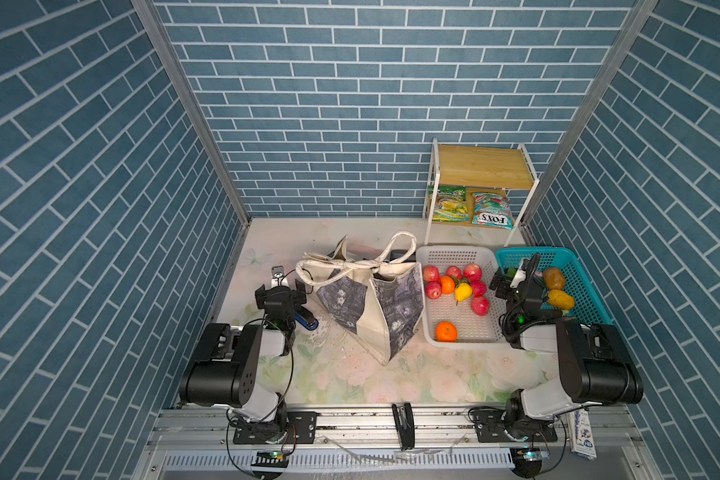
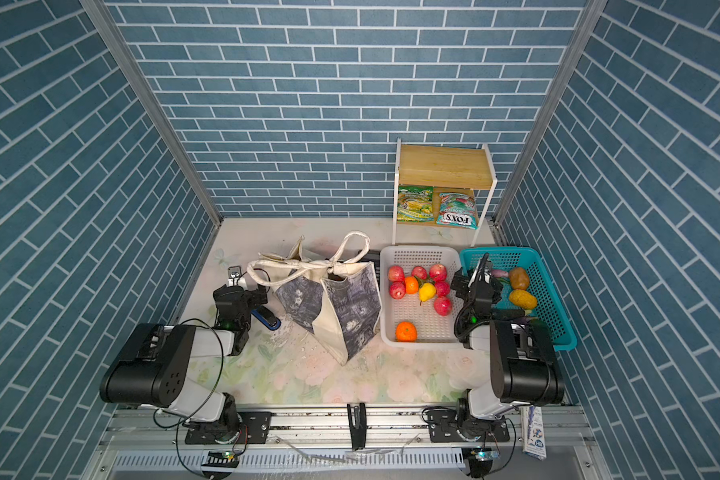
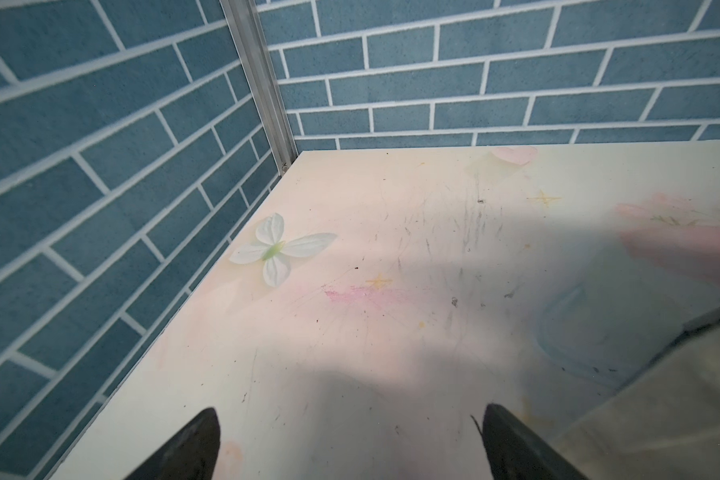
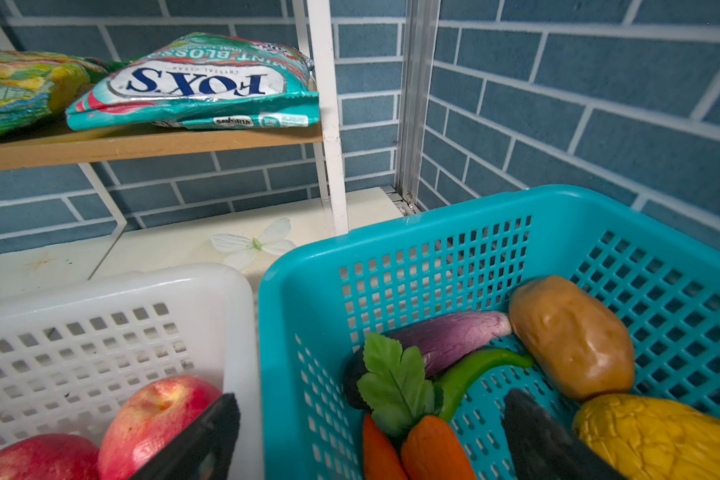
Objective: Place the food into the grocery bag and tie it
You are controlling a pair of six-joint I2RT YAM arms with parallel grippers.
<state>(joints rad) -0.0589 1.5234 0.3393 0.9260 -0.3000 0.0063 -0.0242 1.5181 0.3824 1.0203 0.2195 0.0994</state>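
Bag (image 1: 387,307) stands mid-counter (image 1: 350,374) w/ its handles (image 1: 368,265) already crossed into a knot, so the tying looks done, yet most of the food sits outside it. Whether anything is inside I can't tell; the mouth is pinched and shows only a dim brown patch. Left tool (image 3: 350,411) hangs released, jaws wide, over bare counter just left of the bag, holding nothing. Right tool (image 4: 371,401) is likewise spread and empty, straddling the wall btw the white basket (image 1: 454,248) and teal basket (image 1: 553,250). My read: either the job is at its end, or — if the rest must go in — the next move calls for loosening the knot and spreading the mouth first, then a pick from the near basket. Count — white basket: 6 apples (image 1: 431,273), 2 oranges (image 1: 446,331), 1 yellow fruit (image 1: 462,292). Teal basket: 1 potato (image 4: 570,336), 1 lumpy yellow veg (image 4: 657,436), 1 eggplant (image 4: 445,336), 1 green pepper (image 4: 474,365), 2 carrots (image 4: 435,451). Shelf (image 1: 485,166): 2 candy packets (image 1: 491,210). Also 1 bag, 2 baskets.
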